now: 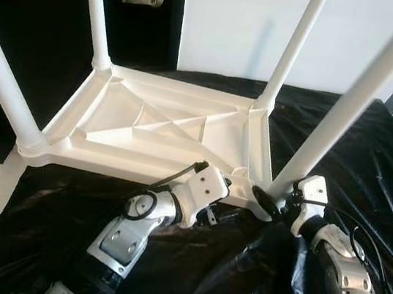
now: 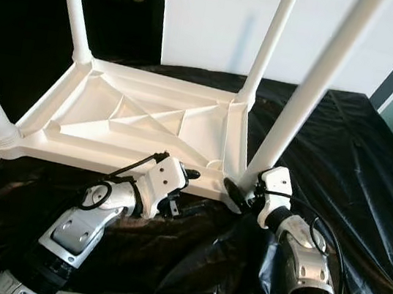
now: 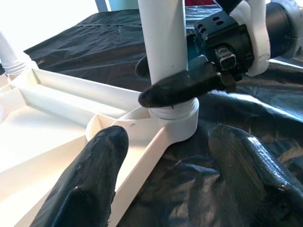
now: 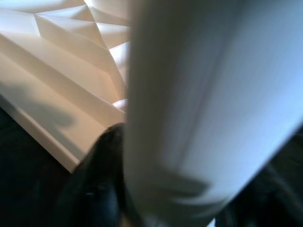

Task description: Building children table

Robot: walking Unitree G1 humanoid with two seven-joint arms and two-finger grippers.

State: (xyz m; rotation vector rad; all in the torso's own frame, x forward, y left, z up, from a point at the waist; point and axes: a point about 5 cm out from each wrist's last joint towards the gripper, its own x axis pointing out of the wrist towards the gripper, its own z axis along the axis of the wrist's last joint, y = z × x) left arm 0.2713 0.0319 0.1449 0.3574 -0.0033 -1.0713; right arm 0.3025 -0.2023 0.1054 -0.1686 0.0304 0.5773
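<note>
Seating the near-right leg [image 1: 351,103]
Right claw [image 1: 271,201] clamps this upright leg just above its socket on the upturned table frame [image 1: 162,131]; left claw [image 3: 165,161], spread empty, faces it alongside

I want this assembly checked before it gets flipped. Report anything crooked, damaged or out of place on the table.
Nothing looks damaged or misplaced. The white table top lies upside down on the black sheet with all four legs seated in its corner sockets. The right gripper clasps the near right leg just above its socket; the left gripper is open beside that corner.
</note>
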